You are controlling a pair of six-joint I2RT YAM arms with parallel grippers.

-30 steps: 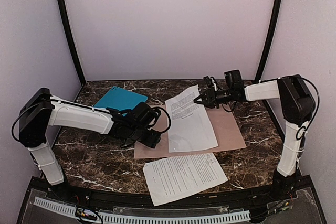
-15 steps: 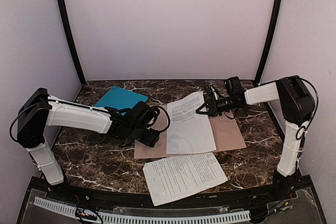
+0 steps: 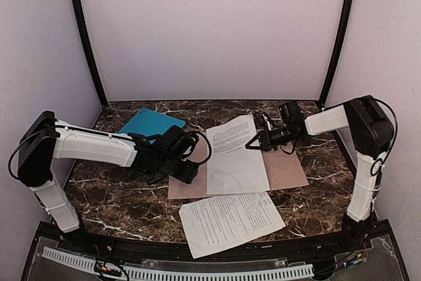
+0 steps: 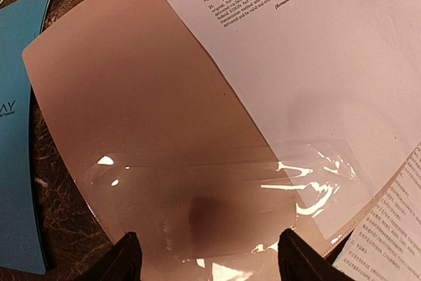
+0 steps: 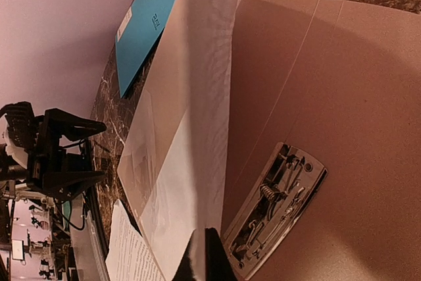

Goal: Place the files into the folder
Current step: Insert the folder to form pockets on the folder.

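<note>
The tan folder lies open on the marble table, with its metal clip on the right half. One printed sheet lies across the folder's middle. My right gripper is shut on that sheet's far right edge and holds it slightly raised. A second printed sheet lies on the table in front of the folder. No third sheet shows separately. My left gripper is open and empty, low over the folder's left flap and its clear pocket; its fingertips are spread wide.
A teal blue folder lies at the back left, beside the tan folder's left edge; it also shows in the left wrist view. Walls enclose the table on three sides.
My right gripper has moved down and slightly left with the sheet's edge, so the sheet lies flatter on the folder. My left gripper has stayed nearly still.
</note>
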